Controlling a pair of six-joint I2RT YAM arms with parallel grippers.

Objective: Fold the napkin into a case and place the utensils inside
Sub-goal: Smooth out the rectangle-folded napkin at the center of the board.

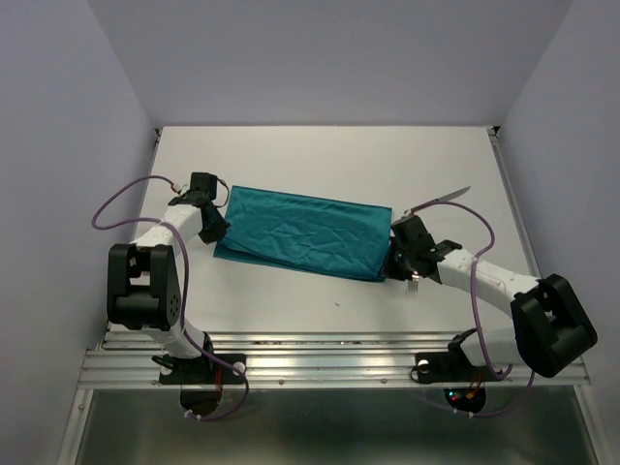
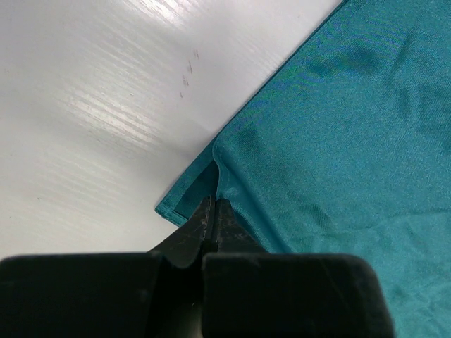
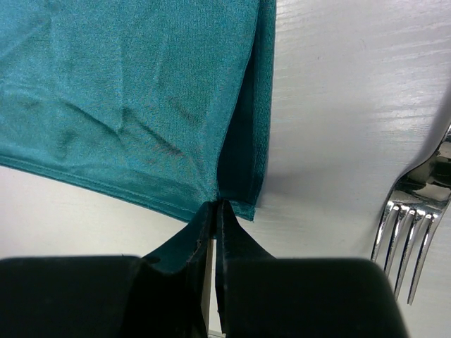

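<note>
The teal napkin (image 1: 305, 232) lies folded over into a wide rectangle in the middle of the table. My left gripper (image 1: 215, 225) is shut on the upper layer at its left near corner (image 2: 213, 208); the lower layer's corner sticks out beside the tips. My right gripper (image 1: 395, 256) is shut on the upper layer at the right near corner (image 3: 215, 210). The silver fork (image 1: 414, 283) lies just right of my right gripper, its tines showing in the right wrist view (image 3: 412, 232). The knife (image 1: 441, 201) lies behind the right arm, blade pointing right. No case shows.
The white table (image 1: 320, 155) has raised rails at its left and right sides and grey walls behind. The metal mounting rail (image 1: 329, 363) runs along the near edge.
</note>
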